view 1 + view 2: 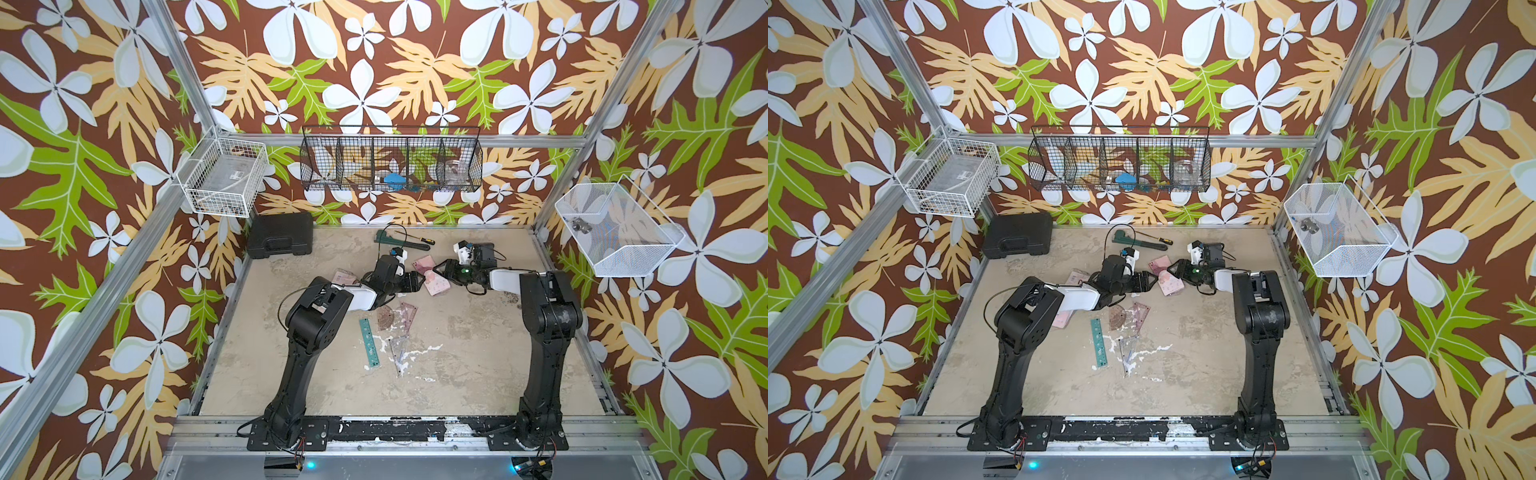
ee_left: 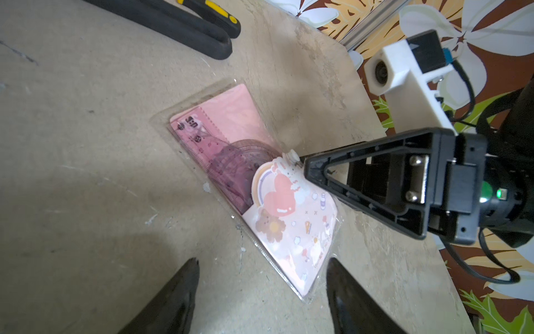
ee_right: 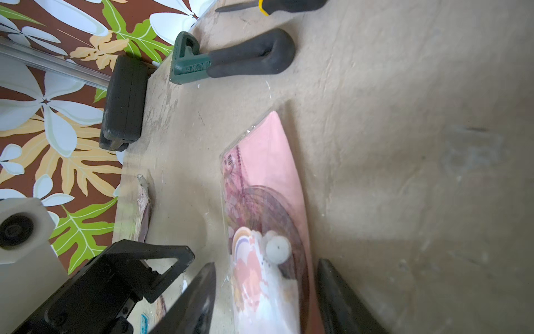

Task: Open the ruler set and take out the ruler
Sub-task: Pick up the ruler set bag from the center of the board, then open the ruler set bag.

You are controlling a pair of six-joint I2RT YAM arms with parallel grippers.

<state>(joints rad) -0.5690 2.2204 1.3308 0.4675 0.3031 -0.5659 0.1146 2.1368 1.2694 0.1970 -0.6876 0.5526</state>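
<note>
Straddling the slick ruler set (image 2: 289, 225) from 9 and 3 o'clock, both spread, left end effector (image 2: 263, 260) and right end effector (image 3: 267, 263) may slide it across the desk (image 2: 86, 173) unopened

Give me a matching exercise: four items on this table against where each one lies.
1. pink ruler set in clear sleeve
2. green flat plastic ruler
3. black hard plastic case
4. green-headed pipe wrench with black handle

A. far left table corner
B. between left gripper and right gripper
C. loose, mid-table, outside any sleeve
D. far edge, beside the yellow-black screwdriver

Pairs: 1-B, 2-C, 3-A, 4-D.
</note>
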